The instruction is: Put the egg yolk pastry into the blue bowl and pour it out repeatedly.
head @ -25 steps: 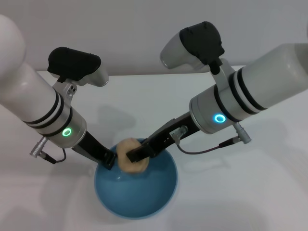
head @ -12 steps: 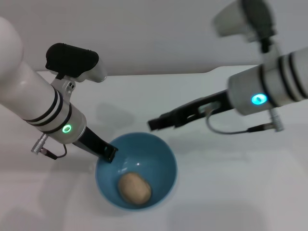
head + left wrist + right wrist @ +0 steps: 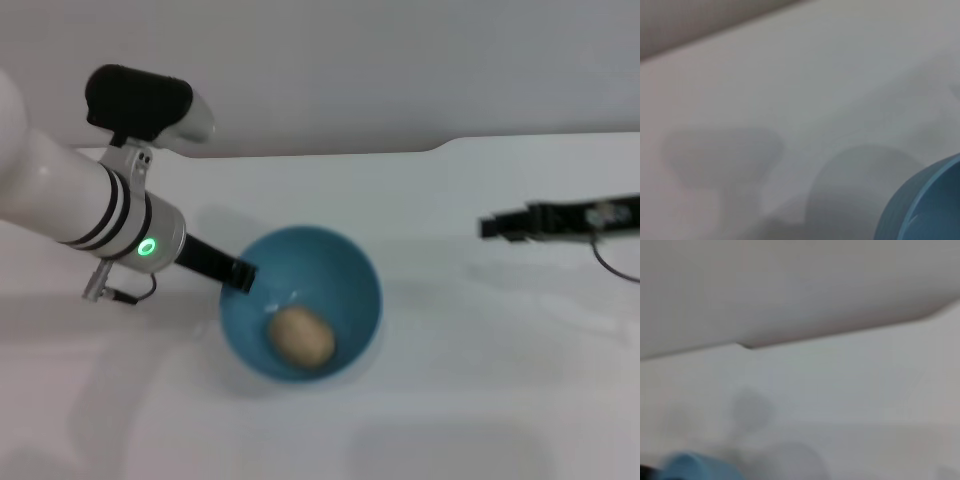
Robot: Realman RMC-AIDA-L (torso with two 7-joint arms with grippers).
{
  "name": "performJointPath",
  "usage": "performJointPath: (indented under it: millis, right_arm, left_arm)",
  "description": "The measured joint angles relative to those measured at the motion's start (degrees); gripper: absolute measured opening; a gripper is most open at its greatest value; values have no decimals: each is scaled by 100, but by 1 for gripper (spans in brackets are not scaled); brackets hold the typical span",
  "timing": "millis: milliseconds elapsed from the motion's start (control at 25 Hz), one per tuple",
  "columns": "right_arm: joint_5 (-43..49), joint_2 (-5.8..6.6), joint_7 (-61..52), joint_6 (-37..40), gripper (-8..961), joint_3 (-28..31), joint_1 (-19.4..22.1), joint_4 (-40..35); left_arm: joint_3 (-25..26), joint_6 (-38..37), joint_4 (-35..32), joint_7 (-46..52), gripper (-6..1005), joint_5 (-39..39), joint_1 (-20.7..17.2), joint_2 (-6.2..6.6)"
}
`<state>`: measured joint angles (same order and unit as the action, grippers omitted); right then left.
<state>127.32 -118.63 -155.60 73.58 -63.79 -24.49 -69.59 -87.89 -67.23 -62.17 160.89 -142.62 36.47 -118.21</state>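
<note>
Blue bowl (image 3: 345, 268): glossy, sits on the white desk (image 3: 480, 380).
Egg yolk pastry (image 3: 301, 337): lies loose inside the bowl, near its bottom.
Left end effector (image 3: 241, 276): pinched on the bowl's left rim.
Right end effector (image 3: 492, 227): well off to the right, holding nothing; I cannot tell how its fingers stand.

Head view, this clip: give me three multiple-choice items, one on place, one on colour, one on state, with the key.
1. Where is the egg yolk pastry?
A. Inside the blue bowl
B. On the table beside it
C. In the right hand

2. What colour is the bowl?
A. Red
B. Light blue
C. Black

3. What is the left hand doing?
A. Parked far away
B. Lifting the pastry
C. Gripping the bowl's rim

Key: 1 A, the pastry lies on the bowl's floor; 2 B, it is glossy blue throughout; 3 C, its tip is at the rim, while the right hand is off to the side.
</note>
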Motion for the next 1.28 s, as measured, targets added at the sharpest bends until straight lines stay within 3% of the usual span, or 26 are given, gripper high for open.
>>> performJointPath:
  millis: [120, 360, 720, 880, 920, 960, 1280]
  right_arm:
    - [578, -24, -1, -203, 397, -15, 74, 164]
    - [708, -25, 43, -858, 398, -113, 159, 714]
    - [663, -16, 49, -1033, 399, -47, 278, 807]
    - [541, -14, 51, -1036, 397, -48, 280, 810]
    - [485, -12, 52, -1037, 397, -48, 280, 814]
    - [485, -12, 52, -1037, 398, -48, 280, 814]
    - [375, -2, 56, -1039, 397, -41, 271, 816]
  left_arm:
    - [0, 464, -46, -125, -1, 215, -133, 11]
    - [-209, 1478, -167, -523, -2, 741, -542, 2]
    - [-2230, 5010, -297, -839, -1, 1094, -1567, 12]
    - [-2982, 6813, -48, -840, -1, 1091, -1937, 10]
    - [-3393, 7784, 118, -840, -1, 1094, -2098, 7]
    - [-3393, 7784, 118, -840, -1, 1094, -2098, 7]
    - [-4638, 10763, 1274, -689, -1, 1137, -2147, -29]
